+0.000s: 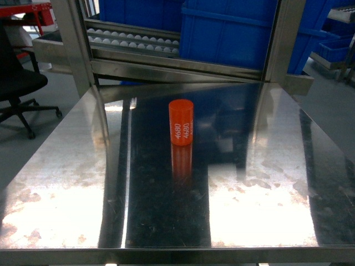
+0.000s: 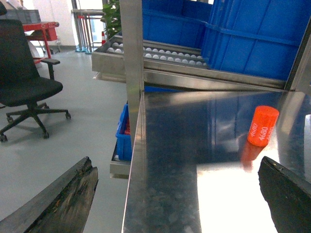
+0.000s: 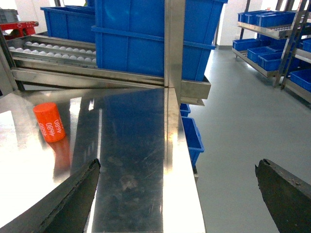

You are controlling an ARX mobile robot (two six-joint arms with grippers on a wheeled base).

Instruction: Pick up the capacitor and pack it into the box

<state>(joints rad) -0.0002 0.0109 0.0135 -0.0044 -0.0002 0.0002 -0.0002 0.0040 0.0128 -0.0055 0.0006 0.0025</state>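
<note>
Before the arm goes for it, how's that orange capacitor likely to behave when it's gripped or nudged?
The orange capacitor stands upright on its flat end, taller than wide, so an off-centre nudge could probably tip it. Being a round cylinder, it would likely roll once down on the smooth steel table. Its shell looks rigid and glossy, so it may slip between the fingers.

The capacitor (image 1: 181, 122) is standing upright on the steel table (image 1: 66, 183), near the middle and toward the far edge. Behind the table a roller conveyor rack (image 1: 133, 41) is running across, with large plastic bins (image 1: 238, 33) sitting on it toward the right. An office chair (image 1: 16, 83) is standing on the floor off the table's left. Shelving with smaller bins (image 3: 272, 34) is standing well off to the right.
</note>
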